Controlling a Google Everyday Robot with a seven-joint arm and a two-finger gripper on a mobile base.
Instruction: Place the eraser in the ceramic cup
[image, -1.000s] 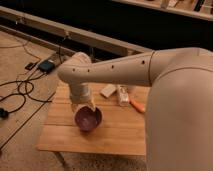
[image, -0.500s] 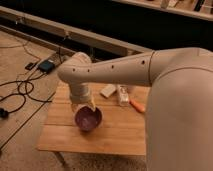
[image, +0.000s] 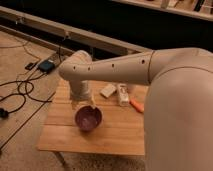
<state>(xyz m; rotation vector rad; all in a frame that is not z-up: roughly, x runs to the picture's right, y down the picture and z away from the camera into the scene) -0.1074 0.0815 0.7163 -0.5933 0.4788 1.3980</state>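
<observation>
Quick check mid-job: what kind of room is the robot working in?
Probably a lab or workshop, not a home: loose cables and a dark box lie on the floor beside a wooden table. The gripper hangs just over the purple bowl.

Gripper (image: 83, 103) over the purple bowl (image: 88, 118) near the desk's (image: 65, 137) left edge, its form not discernible; the arm (image: 115, 70) conceals the desk's right edge, back right corner and part of an orange object (image: 135, 105).
</observation>
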